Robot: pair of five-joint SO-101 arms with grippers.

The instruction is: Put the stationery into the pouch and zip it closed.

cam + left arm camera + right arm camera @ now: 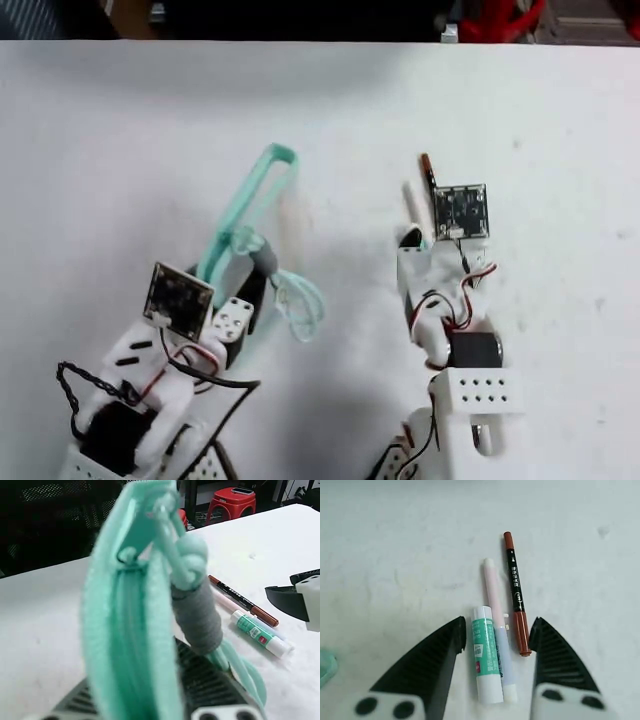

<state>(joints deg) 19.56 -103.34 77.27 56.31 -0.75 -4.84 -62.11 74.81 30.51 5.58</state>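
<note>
My left gripper (248, 290) is shut on the lower end of a mint green pouch (280, 154), holding it on edge on the table. In the left wrist view the pouch (130, 630) shows its zipper, a grey cord stopper (200, 625) and a wrist loop. To its right a brown pen (515, 592), a pale pink pen (492, 590) and a green-and-white glue stick (484, 660) lie side by side. My right gripper (498, 630) hangs open just above them, one black finger on each side of the three.
The white table (120, 150) has bare room behind and to both sides of the arms. Its far edge runs along the back, with a red stool (232, 500) and dark furniture beyond. The two arms stand about a hand's width apart.
</note>
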